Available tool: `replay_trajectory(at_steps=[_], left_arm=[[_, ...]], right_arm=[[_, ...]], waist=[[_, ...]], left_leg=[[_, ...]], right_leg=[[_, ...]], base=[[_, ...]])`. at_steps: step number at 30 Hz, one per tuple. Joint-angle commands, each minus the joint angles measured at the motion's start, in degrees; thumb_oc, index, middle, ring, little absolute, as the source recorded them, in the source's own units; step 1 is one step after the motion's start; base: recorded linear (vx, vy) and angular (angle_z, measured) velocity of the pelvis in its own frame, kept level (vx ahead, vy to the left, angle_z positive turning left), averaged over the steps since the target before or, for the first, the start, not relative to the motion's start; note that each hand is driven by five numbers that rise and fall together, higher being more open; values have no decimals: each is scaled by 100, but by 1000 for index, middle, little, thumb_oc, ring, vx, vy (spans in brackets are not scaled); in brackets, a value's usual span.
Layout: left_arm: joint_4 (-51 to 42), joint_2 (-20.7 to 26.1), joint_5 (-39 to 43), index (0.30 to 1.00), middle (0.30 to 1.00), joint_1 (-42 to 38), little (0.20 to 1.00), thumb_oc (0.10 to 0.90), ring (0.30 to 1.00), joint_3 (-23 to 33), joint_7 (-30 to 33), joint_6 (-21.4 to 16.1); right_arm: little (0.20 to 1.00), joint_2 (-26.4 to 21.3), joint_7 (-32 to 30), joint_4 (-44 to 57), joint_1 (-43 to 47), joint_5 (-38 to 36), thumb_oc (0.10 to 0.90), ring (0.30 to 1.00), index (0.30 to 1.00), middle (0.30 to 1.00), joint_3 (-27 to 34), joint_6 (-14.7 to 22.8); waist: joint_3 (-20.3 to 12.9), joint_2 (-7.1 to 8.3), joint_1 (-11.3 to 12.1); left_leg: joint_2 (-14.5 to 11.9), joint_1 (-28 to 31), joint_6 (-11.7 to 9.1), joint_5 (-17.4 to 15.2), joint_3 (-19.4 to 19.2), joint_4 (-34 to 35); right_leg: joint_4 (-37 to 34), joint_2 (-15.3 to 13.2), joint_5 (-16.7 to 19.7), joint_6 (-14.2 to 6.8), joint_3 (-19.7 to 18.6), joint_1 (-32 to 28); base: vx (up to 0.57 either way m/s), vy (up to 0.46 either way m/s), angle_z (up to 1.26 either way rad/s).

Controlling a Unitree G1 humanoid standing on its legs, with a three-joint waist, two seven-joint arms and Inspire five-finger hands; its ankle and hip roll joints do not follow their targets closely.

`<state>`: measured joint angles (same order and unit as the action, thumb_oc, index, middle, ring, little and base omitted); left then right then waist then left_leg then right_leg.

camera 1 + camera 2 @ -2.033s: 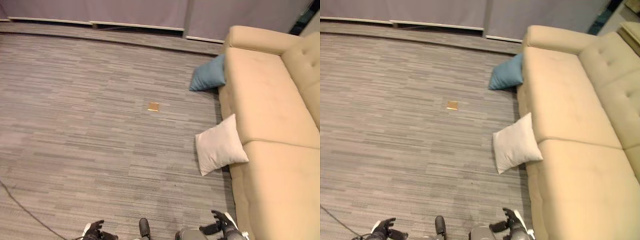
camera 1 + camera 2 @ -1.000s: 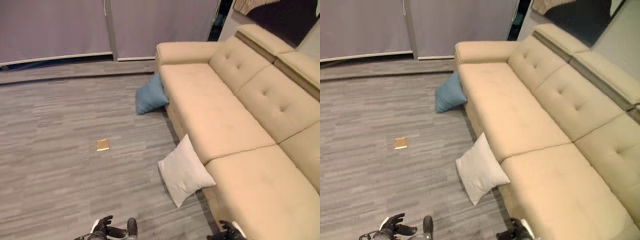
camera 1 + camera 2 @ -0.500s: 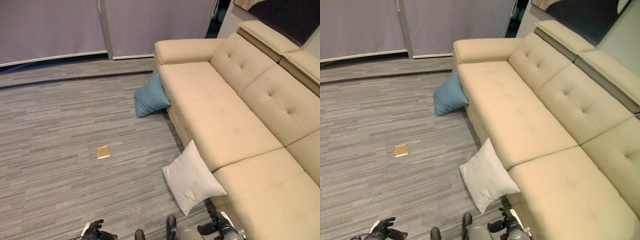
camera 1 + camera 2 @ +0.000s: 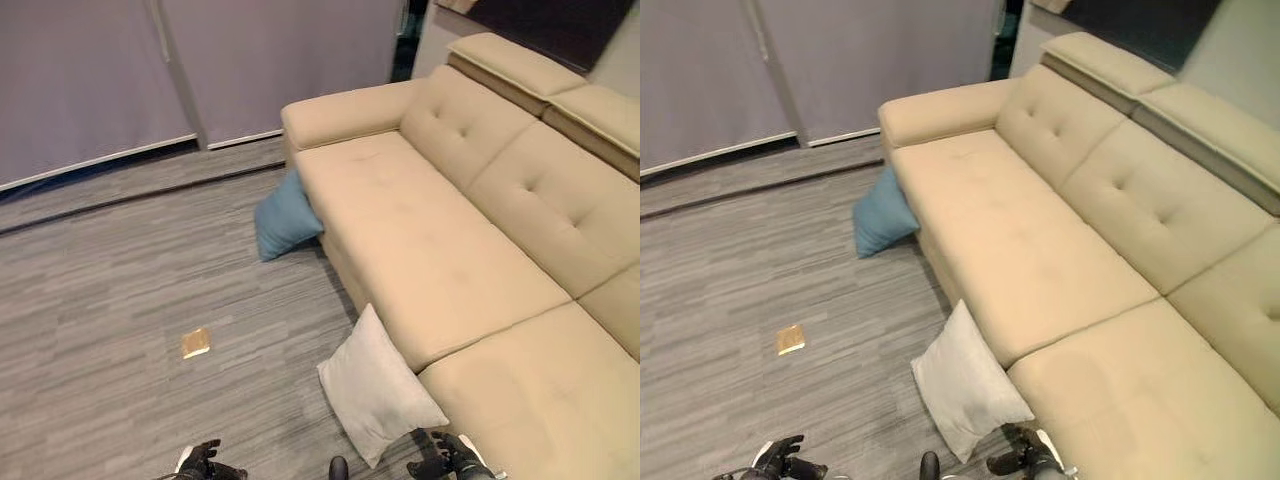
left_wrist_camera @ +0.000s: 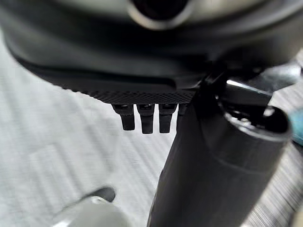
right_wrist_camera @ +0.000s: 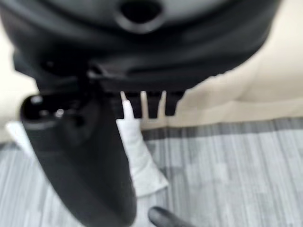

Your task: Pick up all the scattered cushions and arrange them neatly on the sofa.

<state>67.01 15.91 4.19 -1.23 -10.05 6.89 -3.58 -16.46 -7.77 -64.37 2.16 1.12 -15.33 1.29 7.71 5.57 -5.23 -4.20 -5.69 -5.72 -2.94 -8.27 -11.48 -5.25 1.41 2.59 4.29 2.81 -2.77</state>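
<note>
My left hand (image 4: pixel 205 462) and right hand (image 4: pixel 452 456) are cut by the bottom edge. The sofa (image 4: pixel 470 250) runs off the right edge. The blue cushion (image 4: pixel 284 216) leans against the sofa's front.

A: Classify the setting.

B: A furnished lounge or living-room area, possibly a staged room; the frames do not settle which.

A: State the evidence.

B: A long beige sofa (image 4: pixel 440 240) with tufted back cushions and raised headrests runs along one wall. The floor (image 4: pixel 120 300) is grey striped carpet tile with a small brass floor plate (image 4: pixel 195 343) set into it. Grey panels or blinds (image 4: pixel 120 70) close off the far side. A dark framed panel (image 4: pixel 1130 20) hangs above the sofa back.

A: Any loose furnishings?

B: A blue cushion (image 4: pixel 283 217) and a white cushion (image 4: pixel 377 388) lean against the sofa front, resting on the carpet.
</note>
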Motion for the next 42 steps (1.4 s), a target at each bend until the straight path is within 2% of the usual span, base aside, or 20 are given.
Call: replay_trajectory(at_steps=[1, 3, 5, 12, 14, 16, 17, 19, 20, 23, 24, 26, 28, 31, 32, 33, 35, 37, 39, 42], left_arm=[[8, 143, -102, 900, 900, -70, 900, 800, 900, -169, 59, -162], [35, 119, -53, 900, 900, -87, 900, 800, 900, -184, 61, -202], [96, 94, -60, 900, 900, -72, 900, 800, 900, -186, 38, -204], [119, 165, -276, 900, 900, -57, 900, 800, 900, -221, -8, -192], [119, 165, -276, 900, 900, -58, 900, 800, 900, -222, -8, -192], [53, 286, -264, 900, 900, -138, 900, 800, 900, -191, 21, -202], [54, 286, -264, 900, 900, -140, 900, 800, 900, -191, 21, -202], [14, 356, -194, 900, 900, -186, 900, 800, 900, -153, 51, -212], [-2, 378, -122, 900, 900, -193, 900, 800, 900, -121, 78, -212], [-2, 378, -113, 900, 900, -152, 900, 800, 900, -109, 72, -206], [67, 363, -119, 900, 900, -135, 900, 800, 900, -101, 55, -195], [53, 337, -99, 900, 900, -138, 900, 800, 900, -80, 65, -209], [-10, 291, -110, 900, 900, -155, 900, 800, 900, -109, 22, -229], [-48, 258, -104, 900, 900, -177, 900, 800, 900, -158, -6, -236], [-43, 193, -136, 900, 900, -195, 900, 800, 900, -207, -37, -225], [-44, 143, -98, 900, 900, -201, 900, 800, 900, -271, -45, -235], [62, 102, -39, 900, 900, -188, 900, 800, 900, -284, -31, -186], [70, 100, 28, 900, 900, -240, 900, 800, 900, -298, -32, -196], [73, 111, -33, 900, 900, -268, 900, 800, 900, -303, -31, -171], [18, 182, -22, 900, 900, -365, 900, 800, 900, -321, 8, -193]], right_arm=[[900, -226, -150, 53, -52, 5, 800, 900, 900, 900, 80, 63], [900, -259, -184, 19, -10, 59, 800, 900, 900, 900, 57, 49], [900, -261, -143, -17, -1, 105, 800, 900, 900, 900, 67, 32], [900, -127, -126, -50, 24, 108, 800, 900, 900, 900, 114, -10], [900, -126, -126, -50, 23, 107, 800, 900, 900, 900, 114, -11], [900, -67, -125, -3, 145, 88, 800, 900, 900, 900, 79, -3], [900, -66, -125, -4, 147, 88, 800, 900, 900, 900, 80, -3], [900, -46, -158, 20, 234, 86, 800, 900, 900, 900, 58, 22], [900, -45, -192, 20, 240, 109, 800, 900, 900, 900, 48, 42], [900, -61, -210, -24, 213, 123, 800, 900, 900, 900, 22, 51], [900, -71, -221, -79, 189, 127, 800, 900, 900, 900, 6, 56], [900, -87, -263, -93, 193, 124, 800, 900, 900, 900, 1, 72], [900, -133, -274, -57, 163, 88, 800, 900, 900, 900, 42, 80], [900, -175, -284, -44, 156, 27, 800, 900, 900, 900, 72, 86], [900, -217, -303, -80, 186, -3, 800, 900, 900, 900, 96, 82], [900, -251, -313, -78, 211, -12, 800, 900, 900, 900, 79, 96], [900, -290, -318, -147, 257, 64, 800, 900, 900, 900, 6, 71], [900, -321, -307, -130, 285, 47, 800, 900, 900, 900, 25, 58], [900, -311, -287, -117, 279, 63, 800, 900, 900, 900, 70, 44], [900, -258, -325, 1, 404, -3, 800, 900, 900, 900, 45, 47]], waist=[[-22, 42, 142], [19, -4, 210], [-16, -71, 200], [-129, -108, 84], [-128, -106, 101], [-13, -130, 66], [-31, -134, 75], [52, -171, 121], [31, -214, 187], [-45, -205, 203], [-126, -175, 226], [-156, -160, 310], [-118, -154, 257], [-56, -156, 213], [-23, -137, 218], [16, -126, 256], [0, -87, 352], [49, -129, 374], [24, -225, 330], [132, -236, 304]], left_leg=[[192, -282, 88, 261, 841, 551], [288, -460, 29, 397, 1433, 660], [307, -388, 42, 358, 1546, 799], [314, -30, 331, 141, 807, 810], [313, -25, 333, 135, 789, 809], [346, 105, 479, 30, 394, 850], [338, 84, 474, 42, 385, 856], [298, 125, 505, 24, 194, 898], [277, 198, 503, 9, 33, 963], [337, 319, 508, 14, -81, 1081], [446, 409, 509, -20, -225, 1188], [452, 431, 459, -13, -347, 1229], [485, 376, 440, -68, -342, 1010], [475, 242, 400, -154, -359, 682], [456, 117, 357, -236, -257, 336], [494, -35, 287, -248, 85, 188], [261, -293, 178, -6, 599, 429], [180, -392, 124, 129, 785, 523], [110, -192, 130, 193, 691, 877], [195, -243, 211, 176, 608, 889]], right_leg=[[841, -129, -774, -819, -518, 80], [895, -69, -828, -818, -820, 24], [922, -61, -881, -858, -1019, 0], [1116, -387, -692, -1165, -1558, 238], [1121, -387, -695, -1167, -1575, 241], [1564, -418, -453, -1371, -1656, 675], [1557, -409, -436, -1369, -1665, 700], [1702, -499, -434, -1361, -1249, 876], [1735, -668, -523, -1292, -451, 953], [1600, -523, -615, -1211, -85, 896], [1294, -328, -703, -1097, 262, 792], [1017, -460, -732, -1063, 921, 656], [815, -346, -669, -1050, 611, 629], [718, -345, -649, -1007, 582, 589], [637, -359, -619, -976, 507, 533], [628, -372, -604, -952, 379, 523], [625, -422, -613, -989, 147, 465], [611, -427, -682, -992, 0, 431], [601, -440, -708, -1018, -25, 423], [771, -532, -644, -1091, -206, 725]], base=[[263, 149, -90], [159, 103, -103], [171, 165, -108], [125, 215, -83], [15, 107, -83], [-8, 232, -45], [-61, 155, -75], [-42, 131, -132], [31, 141, -116], [64, 72, -71], [34, 6, -8], [20, -66, -22], [15, -87, -51], [-37, -54, 23], [-6, 41, -3], [77, 119, -13], [157, 167, -55], [133, 170, -80], [101, 194, -62], [-24, 185, -31]])
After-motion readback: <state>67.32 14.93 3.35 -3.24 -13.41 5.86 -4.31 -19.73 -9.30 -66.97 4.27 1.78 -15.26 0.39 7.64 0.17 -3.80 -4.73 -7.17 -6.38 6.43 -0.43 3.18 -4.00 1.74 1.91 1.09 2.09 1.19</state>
